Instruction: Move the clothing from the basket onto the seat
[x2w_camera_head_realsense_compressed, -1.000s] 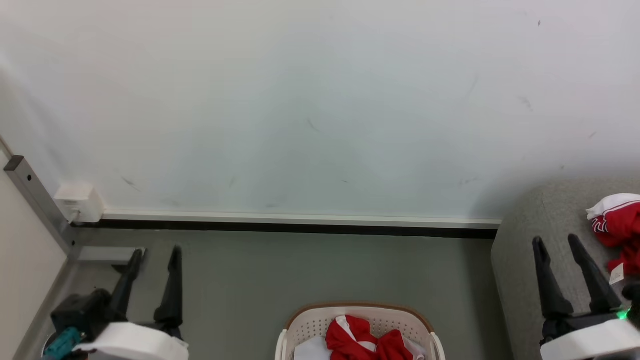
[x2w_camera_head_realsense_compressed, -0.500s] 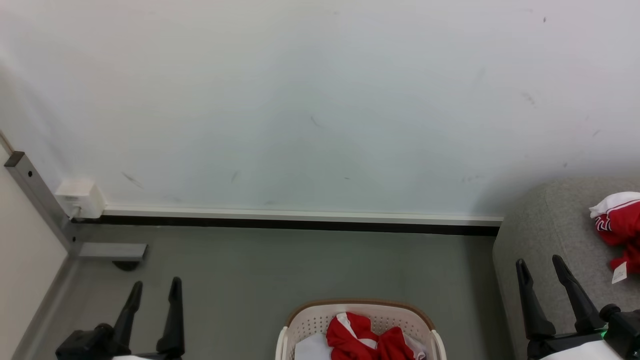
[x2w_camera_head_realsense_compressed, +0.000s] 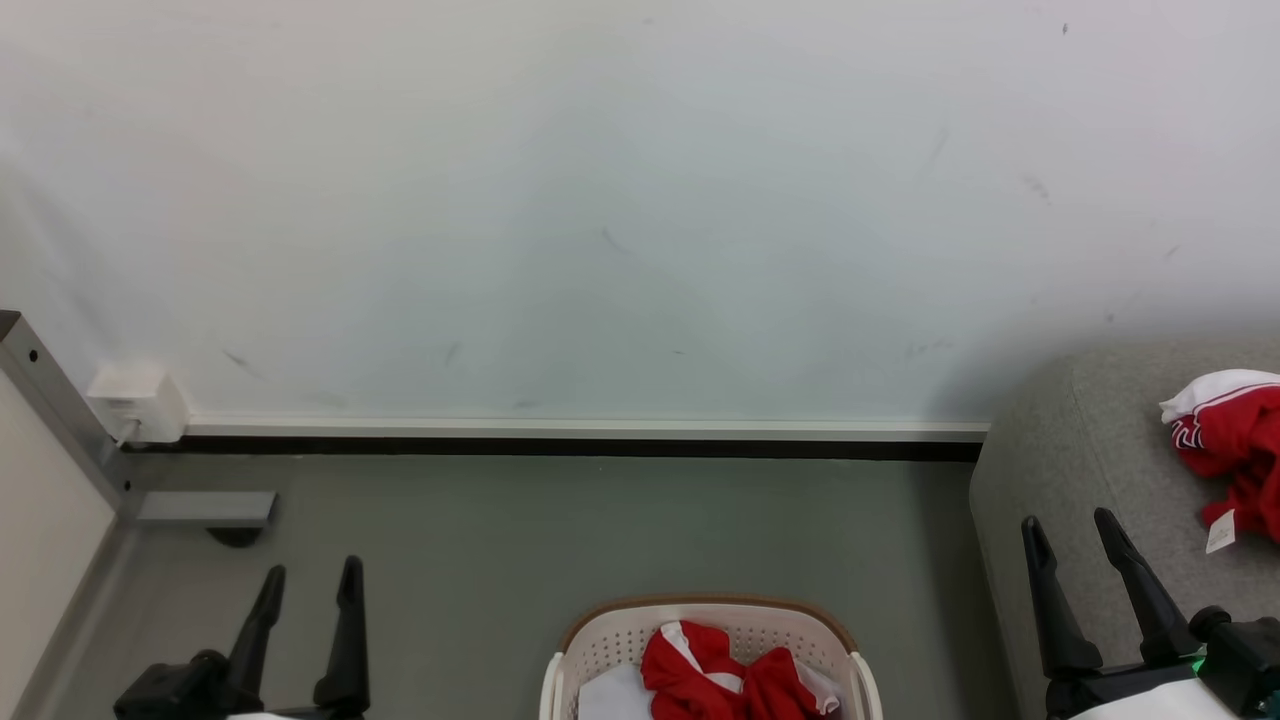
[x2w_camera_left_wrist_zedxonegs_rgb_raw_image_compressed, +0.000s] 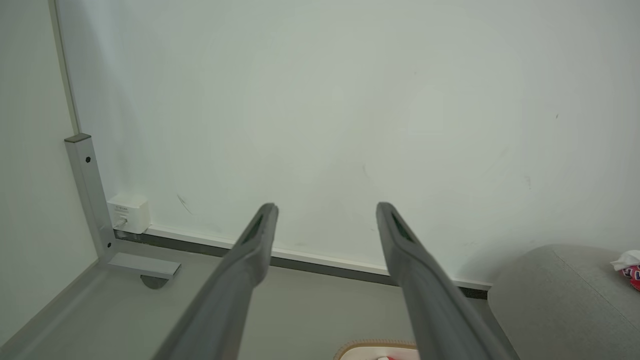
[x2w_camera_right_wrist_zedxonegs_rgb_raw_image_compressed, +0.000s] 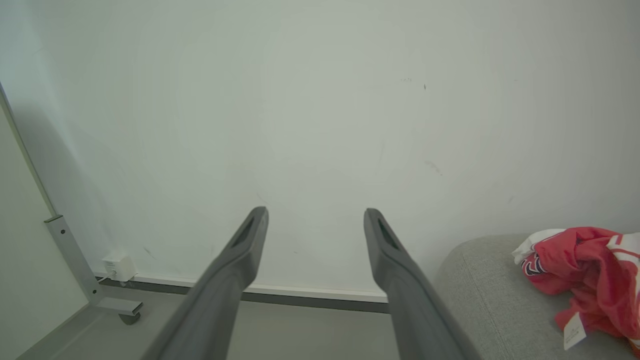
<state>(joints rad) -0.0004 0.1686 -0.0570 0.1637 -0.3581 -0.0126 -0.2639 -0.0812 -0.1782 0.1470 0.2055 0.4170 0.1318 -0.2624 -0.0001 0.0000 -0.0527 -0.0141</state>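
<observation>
1. The grey-green smooth floor (x2w_camera_head_realsense_compressed: 500, 540) carries the cream-white perforated oval plastic basket (x2w_camera_head_realsense_compressed: 610, 650) with tan-brown rim, the light grey woven-fabric sofa (x2w_camera_head_realsense_compressed: 1090, 450) and a grey metal frame foot (x2w_camera_head_realsense_compressed: 205, 508).
2. On the sofa's top surface lies a crumpled bright red garment with white trim (x2w_camera_head_realsense_compressed: 1235, 450).

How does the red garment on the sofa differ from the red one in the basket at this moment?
The sofa garment lies on the grey sofa at the right, already on the seat; the basket garment sits inside the basket at bottom centre, not yet moved. The sofa garment shows a white tag and dark lettering; the basket garment shows neither. Both are crumpled bright red with white trim.
</observation>
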